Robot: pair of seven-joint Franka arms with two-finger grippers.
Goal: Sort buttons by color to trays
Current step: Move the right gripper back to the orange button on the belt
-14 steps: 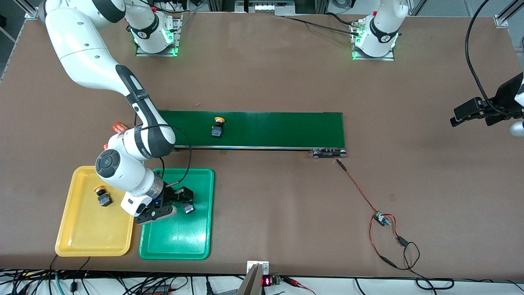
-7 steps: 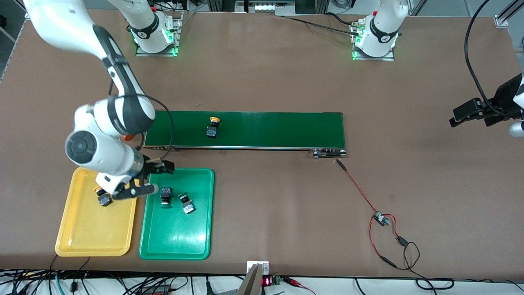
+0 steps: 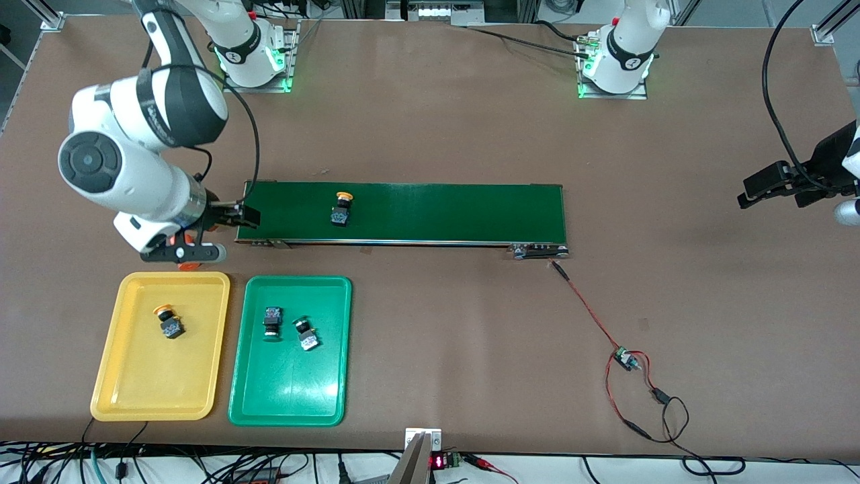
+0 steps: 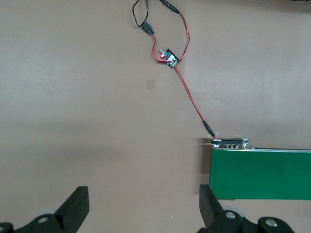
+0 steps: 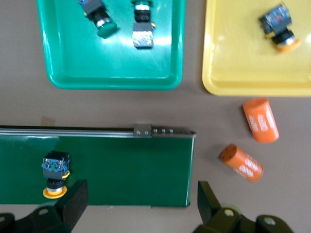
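Fingers (image 5: 73, 199) of the right gripper (image 3: 211, 232) spread wide and empty, hanging over the right arm's end of the dark green belt (image 3: 430, 212) and the two orange cylinders (image 5: 260, 120) lying there on the bench (image 3: 430, 134). Fingers (image 4: 77, 206) of the left gripper (image 3: 772, 188) likewise wide apart with nothing between them, waiting up over the left arm's end of the bench. Brown matte bench surface; arm bases bolted along its edge farthest from the front camera, lit green; a small circuit board (image 3: 625, 359) on red and black wires (image 3: 584, 302) running to the belt's end; cable clutter below the near edge. Yellow tray (image 3: 111, 396) and green tray (image 3: 289, 403) side by side, nearer the front camera than the belt. One yellow-capped button (image 3: 169, 323) in the yellow tray, two green-capped buttons (image 3: 271, 323) (image 3: 306, 333) in the green tray, another yellow-capped button (image 3: 341, 208) on the belt. Against a second ago: right gripper lifted off the green tray and swung to the belt's end, one green-capped button left lying there; belt button carried slightly toward the right arm's end.
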